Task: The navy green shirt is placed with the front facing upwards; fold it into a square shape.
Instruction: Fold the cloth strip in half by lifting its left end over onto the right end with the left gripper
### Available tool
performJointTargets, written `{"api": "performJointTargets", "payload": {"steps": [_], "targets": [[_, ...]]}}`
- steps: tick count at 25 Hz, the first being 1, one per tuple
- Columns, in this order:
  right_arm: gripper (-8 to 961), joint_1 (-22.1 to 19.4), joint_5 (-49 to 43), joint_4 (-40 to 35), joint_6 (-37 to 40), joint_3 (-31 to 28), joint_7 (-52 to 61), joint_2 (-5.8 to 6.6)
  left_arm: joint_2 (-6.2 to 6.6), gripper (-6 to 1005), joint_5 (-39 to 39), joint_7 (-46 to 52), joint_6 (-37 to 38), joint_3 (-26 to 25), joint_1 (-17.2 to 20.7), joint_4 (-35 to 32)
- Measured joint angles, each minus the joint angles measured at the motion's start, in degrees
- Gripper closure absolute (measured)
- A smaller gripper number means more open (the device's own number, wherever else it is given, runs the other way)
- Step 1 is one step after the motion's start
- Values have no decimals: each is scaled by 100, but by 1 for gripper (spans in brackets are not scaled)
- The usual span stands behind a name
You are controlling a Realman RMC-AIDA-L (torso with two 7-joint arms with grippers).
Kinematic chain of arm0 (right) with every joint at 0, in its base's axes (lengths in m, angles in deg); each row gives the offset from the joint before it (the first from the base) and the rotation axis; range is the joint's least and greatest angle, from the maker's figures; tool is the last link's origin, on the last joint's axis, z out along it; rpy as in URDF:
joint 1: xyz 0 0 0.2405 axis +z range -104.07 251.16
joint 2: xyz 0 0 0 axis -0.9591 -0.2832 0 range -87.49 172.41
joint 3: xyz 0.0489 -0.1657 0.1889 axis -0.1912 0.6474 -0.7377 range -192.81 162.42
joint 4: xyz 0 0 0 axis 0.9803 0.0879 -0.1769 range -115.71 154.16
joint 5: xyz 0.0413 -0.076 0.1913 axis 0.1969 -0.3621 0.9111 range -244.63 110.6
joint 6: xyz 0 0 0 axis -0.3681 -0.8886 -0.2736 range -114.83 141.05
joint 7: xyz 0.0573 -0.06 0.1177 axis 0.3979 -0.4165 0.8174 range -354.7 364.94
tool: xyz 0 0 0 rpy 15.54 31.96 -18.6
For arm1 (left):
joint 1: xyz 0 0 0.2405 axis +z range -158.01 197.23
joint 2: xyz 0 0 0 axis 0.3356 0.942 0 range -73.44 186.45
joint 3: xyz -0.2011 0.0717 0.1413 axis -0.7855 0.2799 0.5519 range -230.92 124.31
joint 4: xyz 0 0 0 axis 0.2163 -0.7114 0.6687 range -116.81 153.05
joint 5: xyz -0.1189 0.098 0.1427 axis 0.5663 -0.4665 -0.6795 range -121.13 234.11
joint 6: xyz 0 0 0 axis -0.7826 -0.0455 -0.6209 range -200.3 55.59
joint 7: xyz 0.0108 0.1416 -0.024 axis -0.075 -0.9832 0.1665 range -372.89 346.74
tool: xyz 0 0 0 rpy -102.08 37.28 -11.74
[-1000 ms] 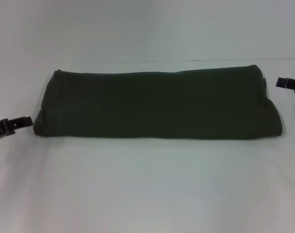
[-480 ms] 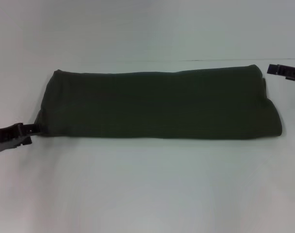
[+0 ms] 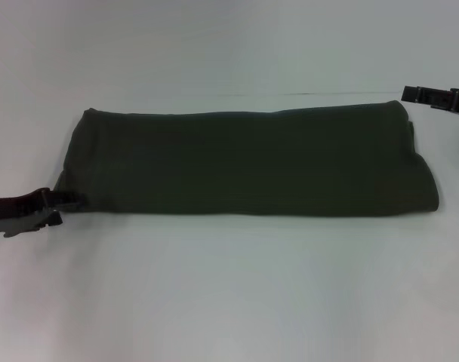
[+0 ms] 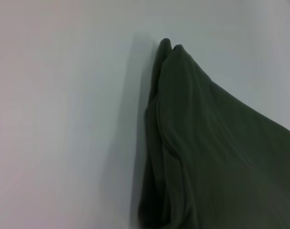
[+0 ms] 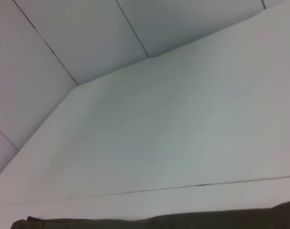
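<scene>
- The white table [image 3: 229, 286] carried the navy green shirt [image 3: 244, 162], folded into a long flat band lying crosswise at its middle.
- The left gripper [image 3: 54, 210] reached in low from the left edge, its fingers parted wide at the shirt's near left corner, the upper one touching the cloth.
- The right gripper [image 3: 433, 98] hung just beside the shirt's far right corner; how far its fingers stood apart I could not tell.

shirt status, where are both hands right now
Left hand at shirt's near left corner, touching the edge. Right hand off the far right corner, apart. Shirt folded into a long band on the table, not square yet. Nothing in the way.
</scene>
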Motion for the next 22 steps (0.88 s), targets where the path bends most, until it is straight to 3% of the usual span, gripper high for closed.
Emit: {"api": "performJointTargets", "payload": {"steps": [22], "targets": [[84, 17, 25, 0, -42, 1, -19, -8, 43, 313, -248, 297, -280, 10, -215, 308]]}}
